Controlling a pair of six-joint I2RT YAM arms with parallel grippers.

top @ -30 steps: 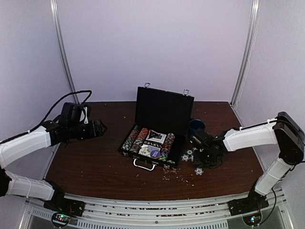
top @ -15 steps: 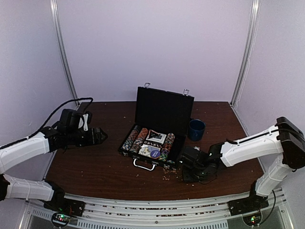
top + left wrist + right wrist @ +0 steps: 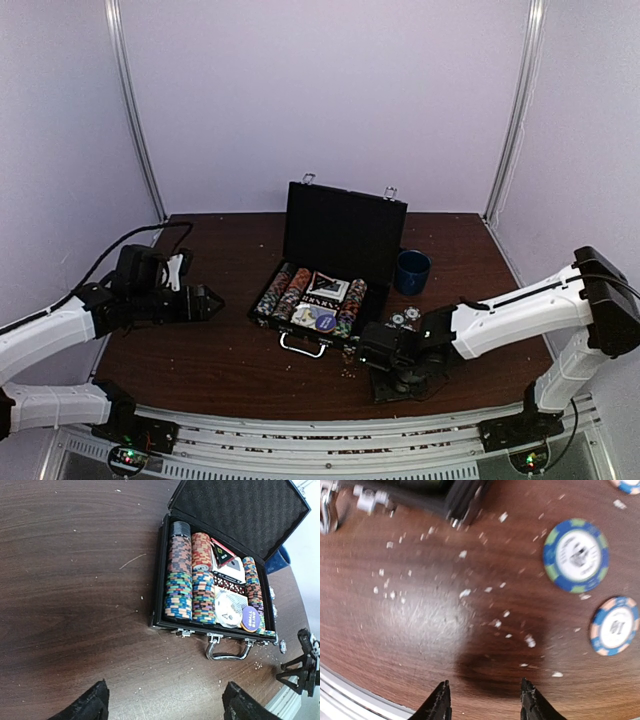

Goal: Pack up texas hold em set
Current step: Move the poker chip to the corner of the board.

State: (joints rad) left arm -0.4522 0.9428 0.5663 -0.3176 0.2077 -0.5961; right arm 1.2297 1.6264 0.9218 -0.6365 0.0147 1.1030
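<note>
The black case (image 3: 345,232) of the texas hold em set lies open mid-table with its lid upright. Inside it are rows of striped chips (image 3: 192,587), card decks (image 3: 227,565) and round dealer buttons. Its silver handle (image 3: 227,652) faces the near edge. Loose chips (image 3: 404,319) lie to the right of the case, two of them (image 3: 576,555) large in the right wrist view. My left gripper (image 3: 205,300) (image 3: 165,697) hovers open, left of the case. My right gripper (image 3: 372,352) (image 3: 485,690) stands open over bare wood by the case's front right corner (image 3: 465,495), holding nothing.
A dark blue cup (image 3: 411,271) stands right of the case, behind the loose chips. Pale crumbs (image 3: 465,592) are scattered on the brown table (image 3: 220,350) in front of the case. White walls close in the back and both sides.
My right arm has swung from beside the cup and loose chips toward the near edge and left, to the case's front right corner, its jaws slightly wider. The left gripper sank a little.
</note>
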